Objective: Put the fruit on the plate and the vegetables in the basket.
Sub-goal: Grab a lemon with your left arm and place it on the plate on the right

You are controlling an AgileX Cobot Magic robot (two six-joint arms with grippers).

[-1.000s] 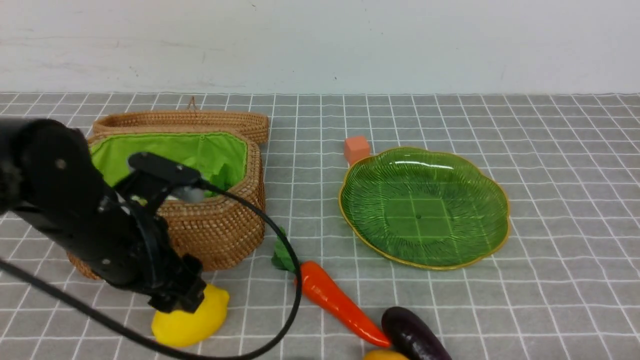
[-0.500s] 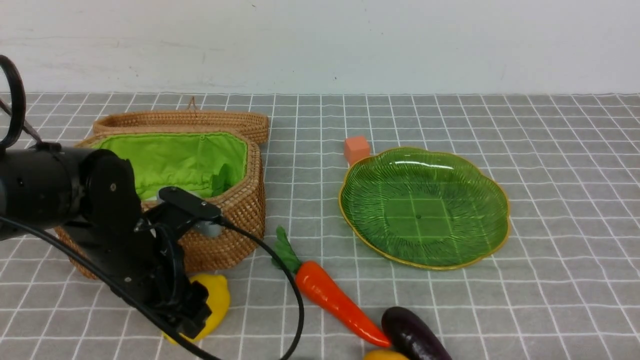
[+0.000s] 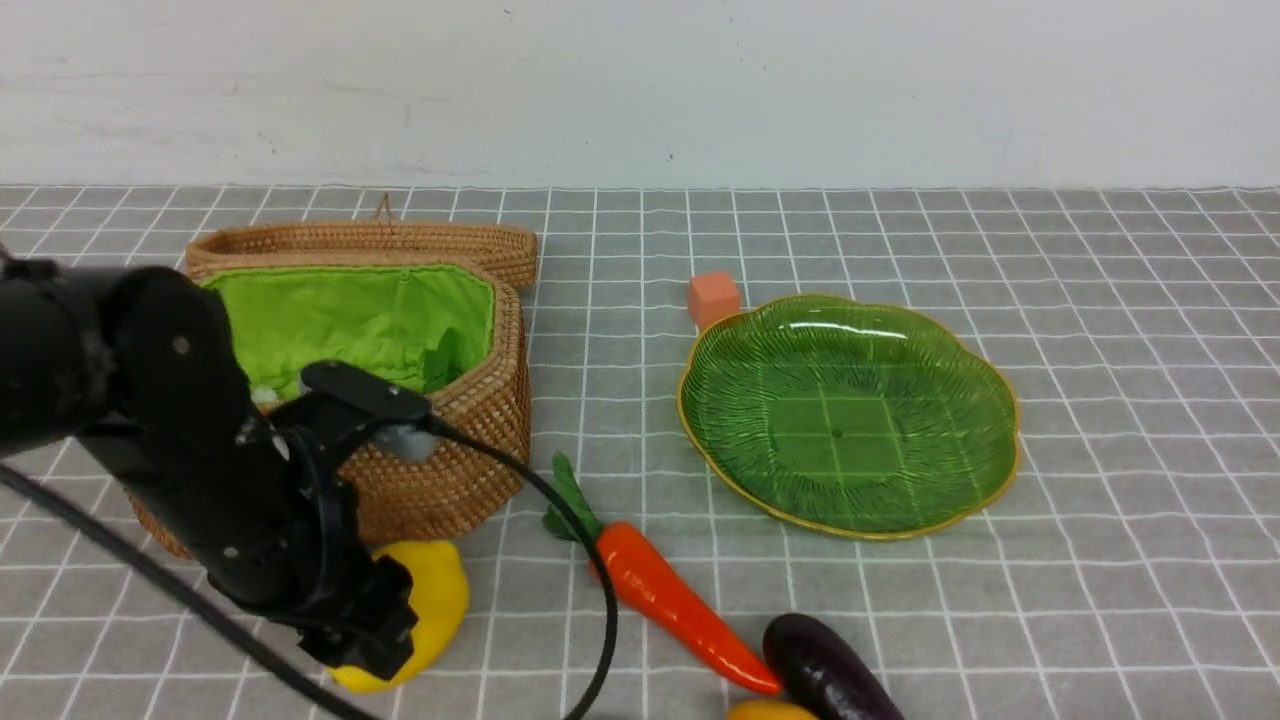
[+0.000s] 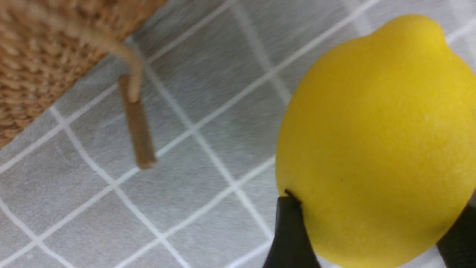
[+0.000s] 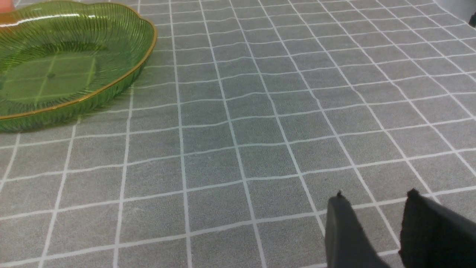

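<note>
Green plate (image 3: 850, 410) empty; left gripper (image 3: 370, 635) clamps lemon (image 3: 435, 600) beside basket (image 3: 450, 470); right gripper (image 5: 375, 194) ajar, empty. Carrot (image 3: 670, 605), eggplant (image 3: 825, 675) not yet in basket.

My left arm (image 3: 180, 440) hides the left part of the lemon (image 3: 437, 600) and the near corner of the basket (image 3: 470, 450). The eggplant (image 3: 825, 665) runs off the bottom edge, and of the mango (image 3: 770, 711) only a sliver shows. My left wrist camera blurs the basket and crops my fingers (image 4: 290, 230); my right wrist camera crops the plate (image 5: 111, 91).
</note>
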